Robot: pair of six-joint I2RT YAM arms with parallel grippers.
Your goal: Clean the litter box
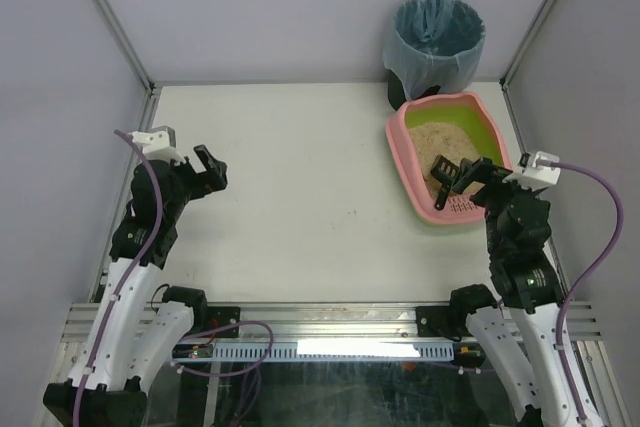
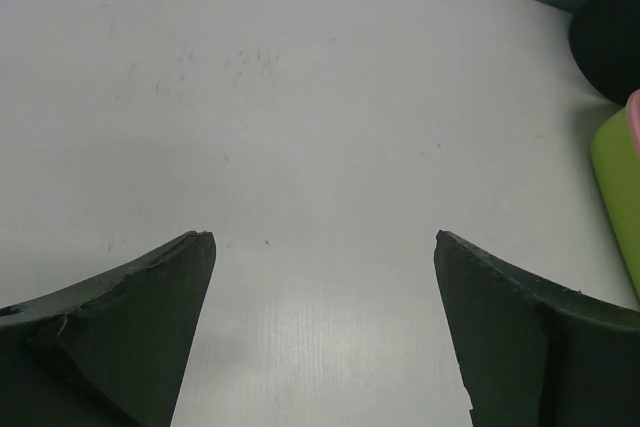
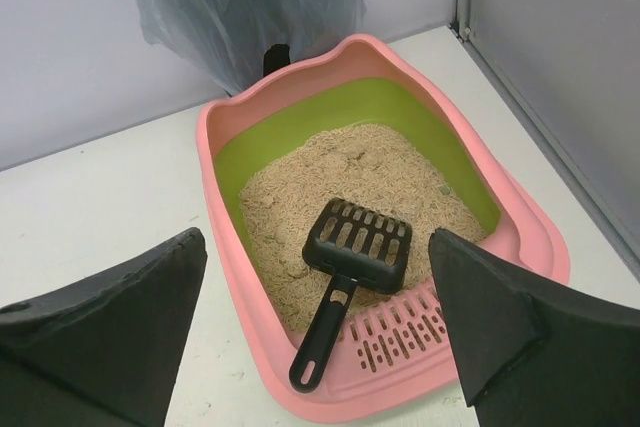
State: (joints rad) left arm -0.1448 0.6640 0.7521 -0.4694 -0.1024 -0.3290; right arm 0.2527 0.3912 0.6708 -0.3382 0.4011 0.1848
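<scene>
Hovering just short of the litter box (image 1: 396,147), the right gripper (image 3: 314,239) had its jaws wide apart with nothing between them. The box sat at the right side of the top view, just below the bin (image 1: 435,42) in the upper right corner. In the right wrist view it filled the centre and right of the frame, with the bagged bin behind it at the top.

A black scoop (image 3: 358,245) lay inside the box. Its slotted head rested on the litter (image 3: 340,172) at mid-frame, and its handle ran down and left toward the lower rim, just left of the slotted ledge (image 3: 410,332). No clumps could be made out in the litter.

The left gripper (image 1: 210,169) stood at the left of the top view, well apart from the box. Its jaws were likewise spread and empty above the bare table (image 1: 300,177).

The step in hand looked like the reach for the scoop, so the cleaning itself was not yet begun. The next move probably called for lowering the right jaws astride the handle and turning the wrist so they crossed it. They would then have to shut firmly enough to lift the scoop without tipping it. The handle lay near the pink rim, so a finger could catch the rim on the way down.
</scene>
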